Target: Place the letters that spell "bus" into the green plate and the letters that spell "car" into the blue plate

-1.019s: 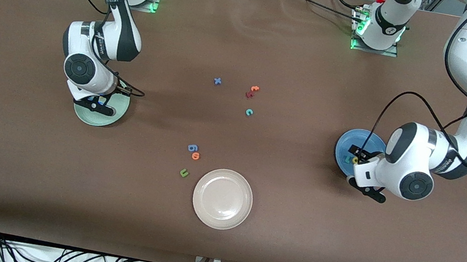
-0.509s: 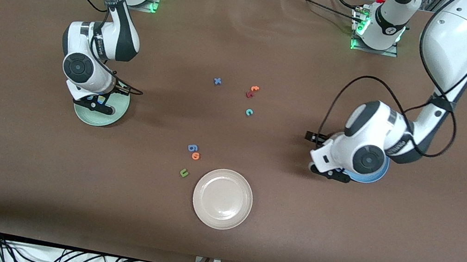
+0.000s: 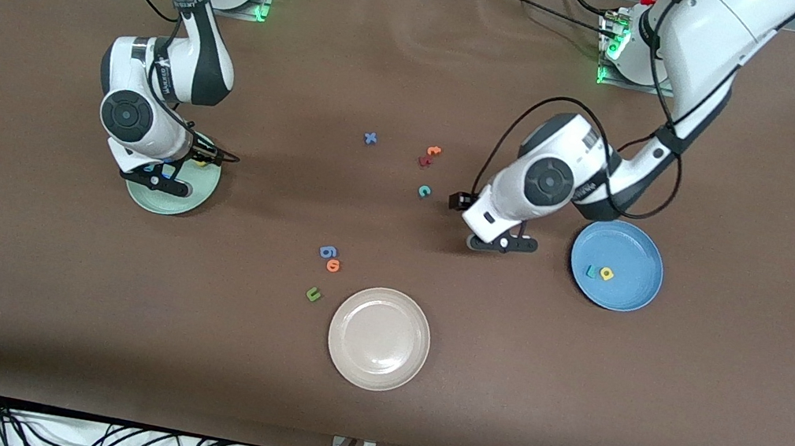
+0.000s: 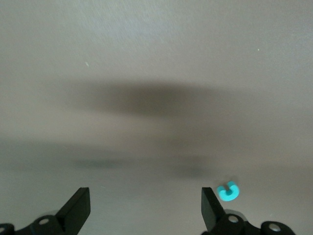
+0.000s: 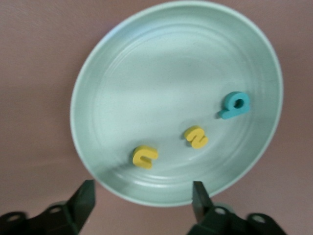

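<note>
The green plate [image 3: 198, 193] lies toward the right arm's end of the table. In the right wrist view this green plate [image 5: 161, 73] holds a teal "b" [image 5: 235, 105], a yellow "s" [image 5: 196, 137] and a yellow "u" [image 5: 145, 156]. My right gripper [image 5: 142, 203] hangs open and empty over the plate's rim, and my right gripper [image 3: 166, 170] is mostly hidden under its wrist from the front. The blue plate [image 3: 636, 253] holds a teal "r" [image 3: 591, 270] and a yellow "a" [image 3: 606, 273]. A teal "c" [image 3: 424, 191] lies mid-table. My left gripper [image 3: 460, 202] is open beside it; the "c" [image 4: 228, 191] sits just outside the left gripper [image 4: 145, 210].
An off-white plate [image 3: 379, 338] sits nearer the front camera at the middle. Near it lie a green "u" [image 3: 313, 293], an orange "o" [image 3: 333, 265] and a blue "g" [image 3: 327, 251]. A blue "x" [image 3: 370, 138], orange "t" [image 3: 434, 151] and dark red letter [image 3: 424, 160] lie farther back.
My left arm has swung from over the blue plate toward the table's middle, ending beside the teal "c". The right arm has barely shifted over the green plate.
</note>
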Controlling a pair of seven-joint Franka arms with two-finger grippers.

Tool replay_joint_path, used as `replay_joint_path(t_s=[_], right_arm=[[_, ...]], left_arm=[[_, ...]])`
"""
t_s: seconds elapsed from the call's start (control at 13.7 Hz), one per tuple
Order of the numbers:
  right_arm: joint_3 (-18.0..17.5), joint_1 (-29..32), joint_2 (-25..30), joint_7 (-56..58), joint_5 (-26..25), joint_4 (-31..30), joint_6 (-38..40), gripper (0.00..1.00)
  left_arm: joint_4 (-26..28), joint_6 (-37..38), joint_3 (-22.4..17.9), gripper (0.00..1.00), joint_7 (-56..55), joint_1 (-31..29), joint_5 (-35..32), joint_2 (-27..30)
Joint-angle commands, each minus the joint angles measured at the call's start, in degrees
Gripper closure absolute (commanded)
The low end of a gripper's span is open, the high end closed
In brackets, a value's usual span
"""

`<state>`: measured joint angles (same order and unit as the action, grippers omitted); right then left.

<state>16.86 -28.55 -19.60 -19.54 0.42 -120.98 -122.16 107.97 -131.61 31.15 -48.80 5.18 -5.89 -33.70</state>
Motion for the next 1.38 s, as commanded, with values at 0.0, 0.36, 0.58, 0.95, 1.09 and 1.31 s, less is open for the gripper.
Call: replay_joint_path(t_s=[0.0,0.36,0.58,0.95,1.09,1.31], right_arm=[[1.15,0.16,1.15,1.53,1.34,10.81,13.47,0.01],[1.51,1.30,0.79,1.61,1.25,27.96,27.74,0.01],[1.51,4.01,-0.34,1.79,5.09,37.81,35.05,0.00],[1.33,6.66,-0.08,3.71,9.95,42.23,35.68,0.00],[1.33,6.75,-0.08,6.17,9.78,42.23,35.68,0.00],[1.24,6.66,0.18,6.62,9.16,42.06,36.72,0.00]], left_arm=[[4.79,-6.18,-0.30,0.00,-14.34,2.72,-5.33,2.76],[4.36,-7.08,-0.12,0.00,-30.91,5.81,-14.94,1.53],[1.39,-7.00,-0.30,0.00,-35.99,7.64,-14.85,-0.92],[-3.81,-6.56,-0.91,0.00,-41.28,10.11,-15.20,-5.32],[-5.03,-6.47,-3.36,0.00,-42.78,12.91,-15.29,-6.11],[-7.06,-6.56,-8.72,0.00,-46.73,19.15,-15.20,-7.43]])
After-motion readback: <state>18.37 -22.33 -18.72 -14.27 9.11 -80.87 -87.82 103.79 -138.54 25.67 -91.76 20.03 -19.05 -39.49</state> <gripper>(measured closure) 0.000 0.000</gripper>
